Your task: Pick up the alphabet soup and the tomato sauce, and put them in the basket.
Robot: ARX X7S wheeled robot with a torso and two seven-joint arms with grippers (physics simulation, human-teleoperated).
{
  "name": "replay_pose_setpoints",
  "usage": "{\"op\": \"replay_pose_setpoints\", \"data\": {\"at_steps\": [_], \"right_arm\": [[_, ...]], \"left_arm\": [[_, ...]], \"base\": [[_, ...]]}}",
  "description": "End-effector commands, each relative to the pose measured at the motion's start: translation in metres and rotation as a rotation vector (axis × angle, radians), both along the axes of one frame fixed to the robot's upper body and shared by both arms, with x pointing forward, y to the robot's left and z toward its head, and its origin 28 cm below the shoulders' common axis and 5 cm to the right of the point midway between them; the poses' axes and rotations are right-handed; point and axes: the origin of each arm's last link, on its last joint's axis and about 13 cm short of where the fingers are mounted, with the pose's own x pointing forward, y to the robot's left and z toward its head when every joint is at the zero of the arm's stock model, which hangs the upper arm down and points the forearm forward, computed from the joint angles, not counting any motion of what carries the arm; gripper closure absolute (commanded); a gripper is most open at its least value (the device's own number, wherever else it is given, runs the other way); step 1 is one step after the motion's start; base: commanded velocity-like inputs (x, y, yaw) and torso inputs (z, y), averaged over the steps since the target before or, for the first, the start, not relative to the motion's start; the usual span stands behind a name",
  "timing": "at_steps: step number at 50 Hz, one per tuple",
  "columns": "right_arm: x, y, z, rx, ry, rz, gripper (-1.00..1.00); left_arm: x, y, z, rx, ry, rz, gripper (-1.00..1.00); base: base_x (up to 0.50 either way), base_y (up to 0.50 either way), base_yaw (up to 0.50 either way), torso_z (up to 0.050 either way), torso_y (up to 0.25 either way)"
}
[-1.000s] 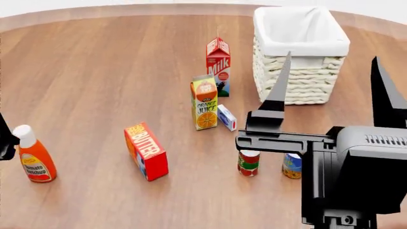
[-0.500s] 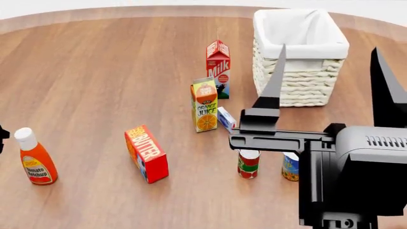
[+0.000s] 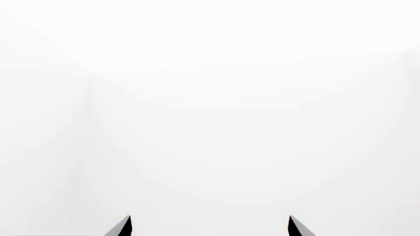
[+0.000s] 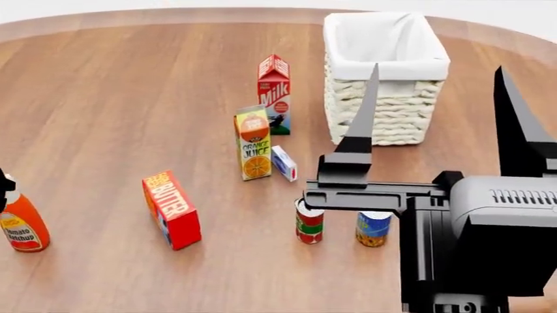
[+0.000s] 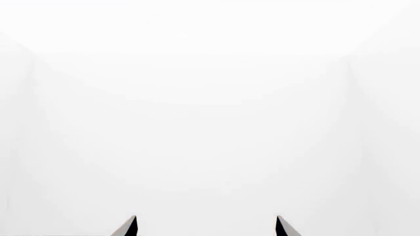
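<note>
The tomato sauce (image 4: 309, 225), a red, green and white can, stands upright on the wooden table. The blue and yellow alphabet soup (image 4: 372, 229) stands just right of it. Farther back is the basket (image 4: 402, 119), woven with a white liner. My right gripper (image 4: 437, 68) is raised close to the camera, open, its fingers (image 4: 366, 117) pointing up; its body partly covers both can tops. The wrist views show only blank white beyond each gripper. My left gripper (image 3: 210, 220) and right gripper (image 5: 206, 220) are both open with nothing between the fingers.
An orange juice carton (image 4: 254, 143), a milk carton (image 4: 274, 91) and a small white-blue box (image 4: 284, 163) stand left of the basket. A red butter box (image 4: 171, 208) lies left of the cans. A ketchup bottle (image 4: 19, 225) is at the left edge.
Everything on the table has slid leftward in the head view, so the view has swung right. The ketchup bottle is now partly cut off. The right gripper remains open and raised.
</note>
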Motion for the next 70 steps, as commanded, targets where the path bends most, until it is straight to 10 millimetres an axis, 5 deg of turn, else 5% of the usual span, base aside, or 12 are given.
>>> {"op": "replay_pose_setpoints", "data": {"at_steps": [1,27,70], "right_arm": [[0.0,0.001,0.002,-0.005,0.001,0.008,-1.0],[0.0,0.003,0.001,-0.046,0.002,0.008,-1.0],[-0.002,0.005,-0.002,-0.05,0.004,0.021,-1.0]], "left_arm": [[0.0,0.0,0.0,-0.005,-0.001,-0.004,-1.0],[0.0,-0.002,0.0,-0.003,-0.001,-0.01,-1.0],[-0.002,-0.002,0.0,-0.008,-0.01,-0.015,-1.0]], "base": [[0.0,-0.31,0.0,0.0,0.0],[0.04,-0.14,0.0,0.0,0.0],[0.33,0.0,0.0,0.0,0.0]]}}
